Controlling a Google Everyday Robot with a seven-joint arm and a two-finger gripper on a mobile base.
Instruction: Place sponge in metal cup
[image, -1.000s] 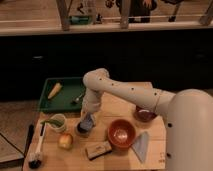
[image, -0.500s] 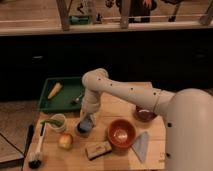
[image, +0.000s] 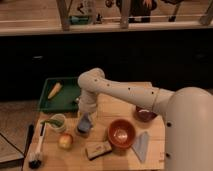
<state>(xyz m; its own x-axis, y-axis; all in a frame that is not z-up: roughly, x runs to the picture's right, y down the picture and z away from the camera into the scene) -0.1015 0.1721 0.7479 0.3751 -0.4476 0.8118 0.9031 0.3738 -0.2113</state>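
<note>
Jaws I cannot judge from my seat: clamped or let go, the view does not say, because the gripper (image: 84, 115) slants down from the white arm (image: 120, 92) and its tip runs into the sponge (image: 85, 121). That blue-grey sponge is right at the mouth of the metal cup (image: 83, 130), which stands on the wooden table (image: 125, 102) between the pale mug (image: 58, 123) and the orange bowl (image: 121, 134). Whether it rests inside or is only poised above the rim I cannot tell. I expect the sponge to be light, soft and squashy, so a pinch across its flat faces near the middle should hold, though it may spring back against the rim. The cup looks light enough to tip if nudged. No brand, label or writing is readable anywhere.
</note>
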